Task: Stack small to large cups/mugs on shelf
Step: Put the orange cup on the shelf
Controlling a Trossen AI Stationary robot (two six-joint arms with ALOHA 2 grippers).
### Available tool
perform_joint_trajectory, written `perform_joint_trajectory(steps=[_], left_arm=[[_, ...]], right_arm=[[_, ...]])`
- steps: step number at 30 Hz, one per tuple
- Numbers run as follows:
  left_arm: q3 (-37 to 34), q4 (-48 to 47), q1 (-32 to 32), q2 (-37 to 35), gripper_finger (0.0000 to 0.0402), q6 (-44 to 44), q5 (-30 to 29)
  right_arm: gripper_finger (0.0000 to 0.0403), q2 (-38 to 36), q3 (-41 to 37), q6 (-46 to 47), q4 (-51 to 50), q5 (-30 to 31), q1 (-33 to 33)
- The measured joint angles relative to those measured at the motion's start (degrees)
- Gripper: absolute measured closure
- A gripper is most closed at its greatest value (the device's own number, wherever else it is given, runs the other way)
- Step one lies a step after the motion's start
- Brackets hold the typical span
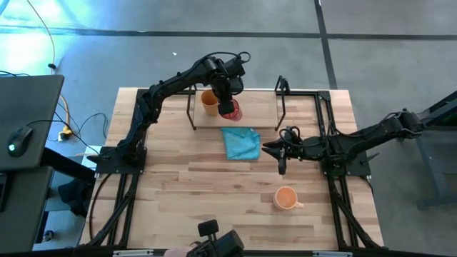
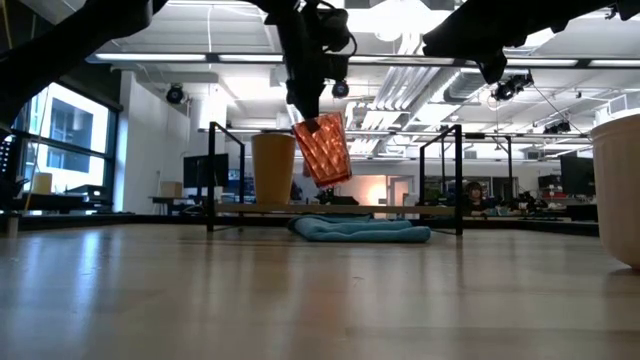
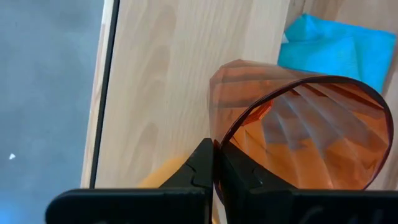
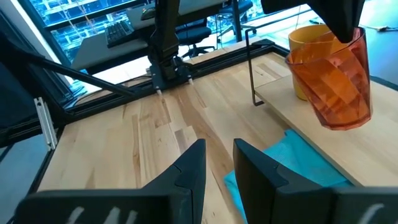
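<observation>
Shelf point(image 1: 257, 114) is sitting at the far side of the worktop point(image 1: 186, 193), with the tan tumbler point(image 1: 208, 102) standing upright on its board. Just beside the tumbler, the left gripper point(image 1: 227, 100) is holding the red ribbed cup point(image 2: 323, 148) by the rim, its fingers point(image 3: 208, 171) pinched tight on the cup wall; the cup is hanging tilted above the board, clear of it in the low view. A blue cloth point(image 1: 240, 143) is lying on the worktop in front of the shelf. The right gripper point(image 1: 280, 151) is hovering near the cloth with a narrow gap between its fingers point(image 4: 193, 165), holding nothing. The orange mug point(image 1: 286, 198) is standing well apart, nearer the front.
</observation>
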Motion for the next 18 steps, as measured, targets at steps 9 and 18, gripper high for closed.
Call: perform_joint_trajectory(steps=[9,18], left_arm=[[0.0,3.2,-0.6,0.0,0.0401,-0.2,-3.4],[0.0,4.6,-0.9,-0.1,0.0401,-4.1,-3.7]], right_arm=[[0.0332,0.0,0.0,1.2,0.0,0.0,0.0],[0.0332,0.0,0.0,2.8,0.0,-1.6,0.0]])
